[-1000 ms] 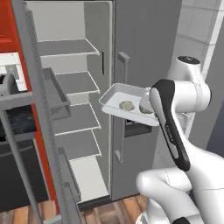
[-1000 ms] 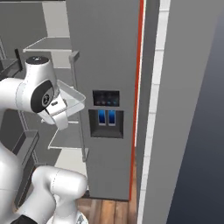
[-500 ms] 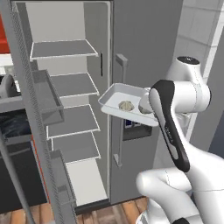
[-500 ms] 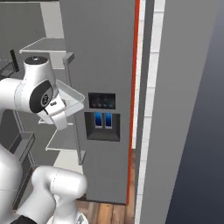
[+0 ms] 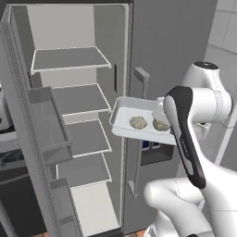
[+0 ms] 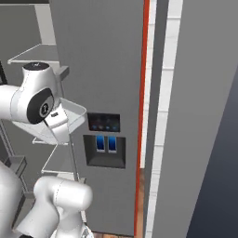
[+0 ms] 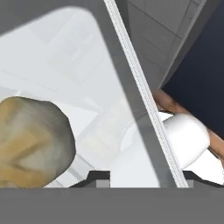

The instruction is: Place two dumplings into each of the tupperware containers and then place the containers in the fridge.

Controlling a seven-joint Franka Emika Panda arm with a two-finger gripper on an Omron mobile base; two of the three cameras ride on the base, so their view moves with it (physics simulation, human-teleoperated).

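Nearest the hand camera, one dumpling (image 7: 33, 144) sat at 9 o'clock inside the light tupperware container (image 5: 124, 121), whose rim crossed the claw (hidden behind the arm from the base, so I cannot tell whether it gripped or had let go). Beyond, at 10 o'clock, the fridge (image 5: 69, 59) stood open with bare shelves.
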